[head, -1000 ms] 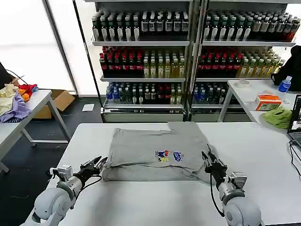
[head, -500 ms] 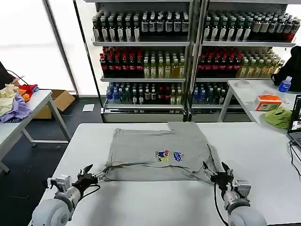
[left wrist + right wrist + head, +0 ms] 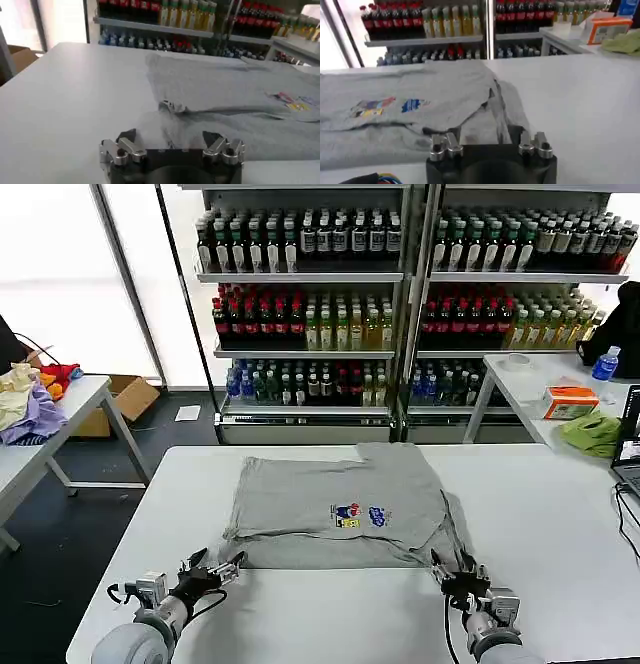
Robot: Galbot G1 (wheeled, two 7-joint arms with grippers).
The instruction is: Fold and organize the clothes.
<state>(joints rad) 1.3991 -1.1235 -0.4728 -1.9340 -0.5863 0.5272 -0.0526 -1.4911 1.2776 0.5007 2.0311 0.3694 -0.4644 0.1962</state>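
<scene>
Lining up both grippers — left, right, jaws wide, empty — at shirt's near hem; next: pinching corners, folding far.

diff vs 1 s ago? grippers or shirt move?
Both grippers drew back toward the robot along the table: the left gripper and right gripper now sit off the shirt's near edge, both open, holding nothing. Earlier they were at its near corners. The shirt stayed put, print up.

You face stocked drink shelves behind the white counter; bright windows at left, dark floor, side tables flanking.
</scene>
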